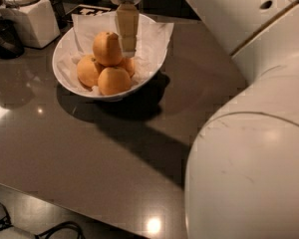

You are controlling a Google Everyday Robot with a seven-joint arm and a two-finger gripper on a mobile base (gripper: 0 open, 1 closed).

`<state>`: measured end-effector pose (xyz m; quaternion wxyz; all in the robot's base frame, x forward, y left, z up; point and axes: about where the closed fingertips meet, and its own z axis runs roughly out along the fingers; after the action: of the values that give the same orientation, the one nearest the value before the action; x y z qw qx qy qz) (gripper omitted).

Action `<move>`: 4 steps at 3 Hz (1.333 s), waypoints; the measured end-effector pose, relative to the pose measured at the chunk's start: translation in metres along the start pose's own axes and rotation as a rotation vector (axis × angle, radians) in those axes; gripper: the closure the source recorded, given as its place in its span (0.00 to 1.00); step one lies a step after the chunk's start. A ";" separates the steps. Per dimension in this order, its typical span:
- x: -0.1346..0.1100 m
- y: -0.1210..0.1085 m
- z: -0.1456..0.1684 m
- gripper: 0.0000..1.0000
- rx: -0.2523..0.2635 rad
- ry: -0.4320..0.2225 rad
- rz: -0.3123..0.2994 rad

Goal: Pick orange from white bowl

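Camera view: pincer (128, 48) over white bowl (61, 77), just beside top orange (106, 48); grip state unclear.

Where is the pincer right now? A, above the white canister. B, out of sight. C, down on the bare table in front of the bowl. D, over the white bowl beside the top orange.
D: the pincer hangs inside the rim of the white bowl, close against the right side of the top orange.
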<state>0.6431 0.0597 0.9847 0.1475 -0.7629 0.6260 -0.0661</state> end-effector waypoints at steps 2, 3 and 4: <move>-0.027 0.003 0.034 0.02 -0.082 -0.062 -0.011; -0.032 0.006 0.043 0.03 -0.114 -0.089 0.006; -0.036 0.007 0.054 0.10 -0.147 -0.109 0.013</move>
<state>0.6440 0.1016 0.9341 0.1256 -0.7699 0.6253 0.0227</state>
